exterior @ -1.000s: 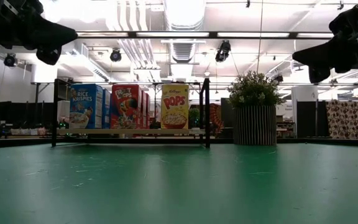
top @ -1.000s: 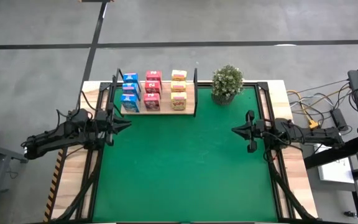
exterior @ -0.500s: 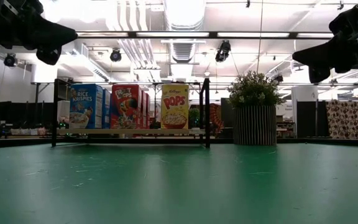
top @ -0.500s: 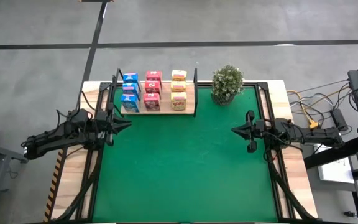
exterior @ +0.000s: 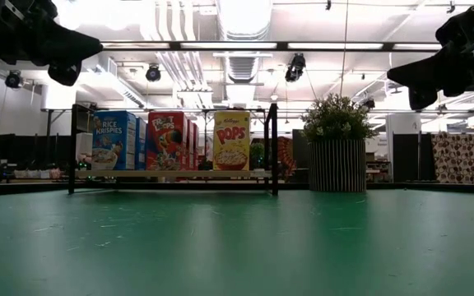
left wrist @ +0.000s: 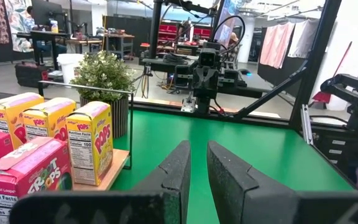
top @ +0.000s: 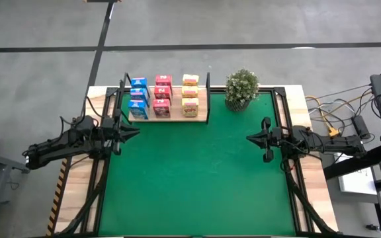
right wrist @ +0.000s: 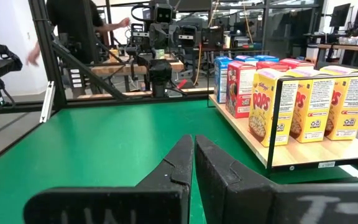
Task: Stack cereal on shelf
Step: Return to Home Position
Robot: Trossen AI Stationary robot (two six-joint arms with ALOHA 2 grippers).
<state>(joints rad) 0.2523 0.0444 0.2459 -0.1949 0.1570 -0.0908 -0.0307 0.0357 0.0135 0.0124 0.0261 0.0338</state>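
The cereal boxes stand upright in three rows on the light wooden shelf [top: 204, 112] at the far left of the green mat: blue [top: 138, 99], pink-red [top: 163, 96] and yellow [top: 190, 96]. They also show in the low view [exterior: 231, 141]. My left gripper [top: 135, 131] hovers at the mat's left edge, nearly shut and empty [left wrist: 197, 163]. My right gripper [top: 250, 137] hovers at the mat's right edge, shut and empty [right wrist: 193, 152].
A potted green plant [top: 241, 88] stands at the far edge, right of the shelf. Black frame rails run along the table's left [top: 101, 168] and right [top: 290, 173] sides. A person moves in the room beyond the table [right wrist: 79, 25].
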